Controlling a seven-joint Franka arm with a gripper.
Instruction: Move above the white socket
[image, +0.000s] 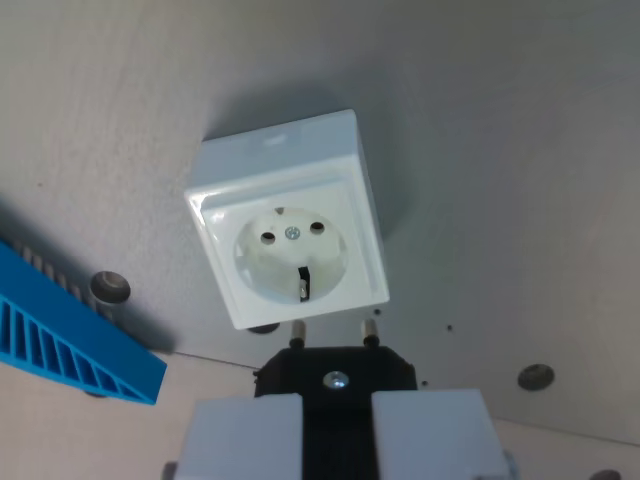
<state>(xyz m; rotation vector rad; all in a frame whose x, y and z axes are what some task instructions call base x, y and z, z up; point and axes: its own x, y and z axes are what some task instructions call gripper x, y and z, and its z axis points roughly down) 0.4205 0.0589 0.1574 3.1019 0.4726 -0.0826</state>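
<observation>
The white socket (290, 225) is a square box on the pale board, in the middle of the wrist view, its round recess with two holes and a centre screw facing the camera. My gripper (338, 425) is at the bottom centre, its two white fingers (245, 440) shut on a black plug (335, 375). The plug's two metal pins (297, 330) point up toward the socket's lower edge and sit just below it, slightly toward the wrist view's right of the recess.
A blue ribbed plastic part (70, 335) lies at the wrist view's left. A round dark hole in the board is beside it. Another dark hole (536, 376) is at the lower right in the board.
</observation>
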